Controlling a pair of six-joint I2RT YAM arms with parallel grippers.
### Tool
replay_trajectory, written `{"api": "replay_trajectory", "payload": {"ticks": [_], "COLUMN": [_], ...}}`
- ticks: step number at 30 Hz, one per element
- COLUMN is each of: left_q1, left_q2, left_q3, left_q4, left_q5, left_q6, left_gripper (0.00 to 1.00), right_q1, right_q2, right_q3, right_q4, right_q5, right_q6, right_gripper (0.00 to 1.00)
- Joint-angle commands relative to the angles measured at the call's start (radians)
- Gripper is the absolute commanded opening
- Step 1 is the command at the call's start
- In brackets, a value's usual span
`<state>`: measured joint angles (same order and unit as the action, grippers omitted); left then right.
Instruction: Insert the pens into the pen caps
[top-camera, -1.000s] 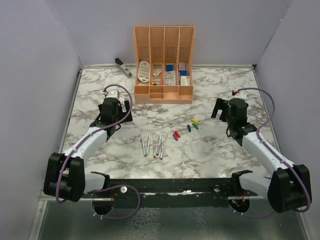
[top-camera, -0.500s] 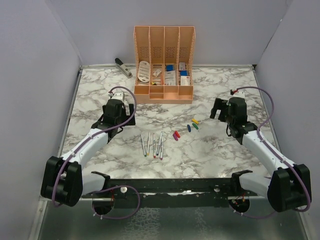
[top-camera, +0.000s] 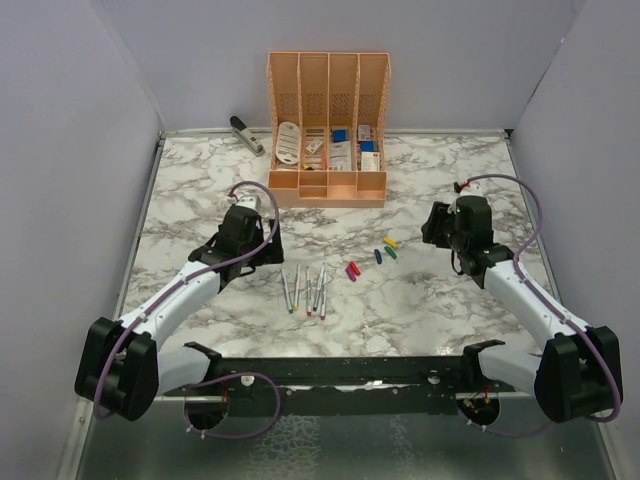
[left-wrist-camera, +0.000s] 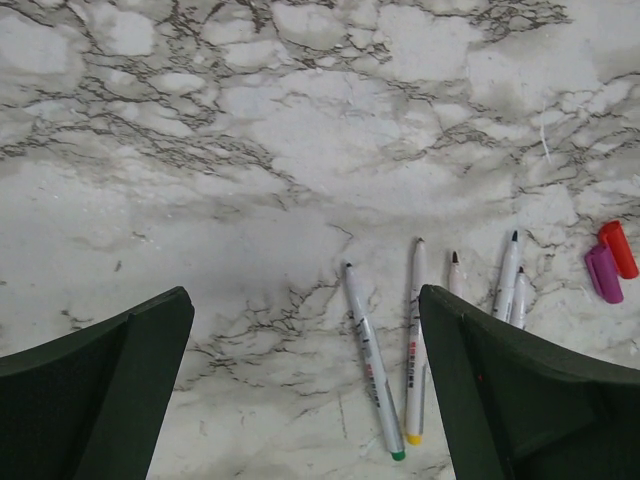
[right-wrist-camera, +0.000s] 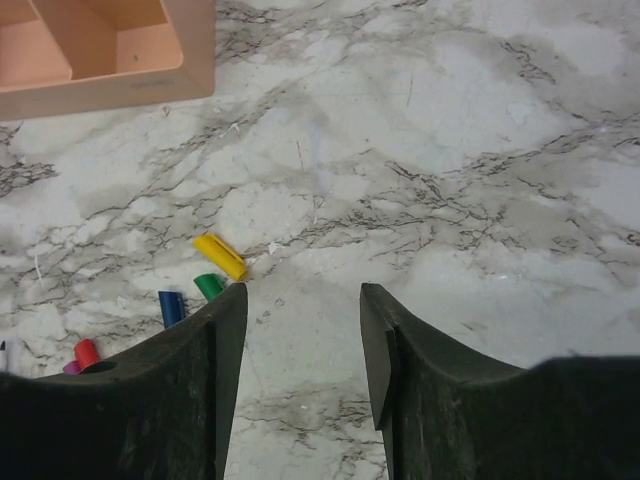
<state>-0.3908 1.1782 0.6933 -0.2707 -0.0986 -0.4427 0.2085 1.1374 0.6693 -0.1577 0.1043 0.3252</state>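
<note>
The five pens (top-camera: 306, 290) lie side by side in a loose row on the marble desk (top-camera: 200, 180), near its front middle, none of them capped. The pen caps (top-camera: 372, 258) are strung in a short line just to their right: purple (left-wrist-camera: 603, 273) and red (left-wrist-camera: 619, 248) sit touching each other nearest the pens, with blue (right-wrist-camera: 171, 307), green (right-wrist-camera: 208, 286) and yellow (right-wrist-camera: 219, 257) further toward the right arm.

The left end effector (left-wrist-camera: 305, 325) hangs above the desk just left of the row, its jaws spread wide and empty. In its wrist view the nearest two pens lie between the fingers, and the others are partly hidden behind the right finger. The right end effector (right-wrist-camera: 300, 300) hovers beside the yellow and green caps, jaws apart, with only bare desk between them.

The pens look light and stiff, and their smooth round barrels are likely to roll if nudged. A pinch across the mid-barrel should work best, leaving the tip end free. The caps look tiny, light and slick, so they may skid or tip over. Each probably wants a grip across its sides that keeps the open mouth clear.
</note>
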Motion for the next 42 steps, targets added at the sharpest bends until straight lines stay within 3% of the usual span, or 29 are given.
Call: {"api": "replay_trajectory", "payload": {"ticks": [1,9,11,14,17,19,26,42], "left_q1": [-0.059,-0.202,-0.234,-0.268,-0.294,-0.297,-0.299,-0.301], "left_q2": [-0.049,-0.051,-0.053,-0.057,-0.065,-0.078,-0.079,-0.008], "left_q3": [0.006,0.042,0.042,0.045,0.048,0.047,0.04,0.032], "left_q4": [-0.045,-0.141,-0.149,-0.155,-0.157,-0.155,-0.163,-0.219], "left_q5": [-0.028,-0.197,-0.246,-0.283,-0.302,-0.316,-0.331,-0.255], "left_q6": [-0.102,-0.192,-0.212,-0.237,-0.266,-0.279,-0.273,-0.294], "left_gripper": [0.99,0.99,0.99,0.99,0.99,0.99,0.99,0.81], "right_q1": [0.005,0.008,0.008,0.008,0.013,0.034,0.125,0.247], "right_q2": [0.011,-0.025,-0.049,-0.057,-0.017,0.016,0.04,0.123], "right_q3": [0.02,0.0,-0.022,-0.036,0.013,0.075,0.105,0.108], "right_q4": [-0.006,0.035,0.087,0.153,0.121,0.06,0.036,-0.03], "right_q5": [-0.069,-0.186,-0.228,-0.281,-0.34,-0.303,-0.193,-0.056], "right_q6": [0.007,0.021,0.045,0.08,0.043,-0.003,-0.041,-0.002], "right_gripper": [0.45,0.11,0.09,0.11,0.3,0.35,0.37,0.34]}}
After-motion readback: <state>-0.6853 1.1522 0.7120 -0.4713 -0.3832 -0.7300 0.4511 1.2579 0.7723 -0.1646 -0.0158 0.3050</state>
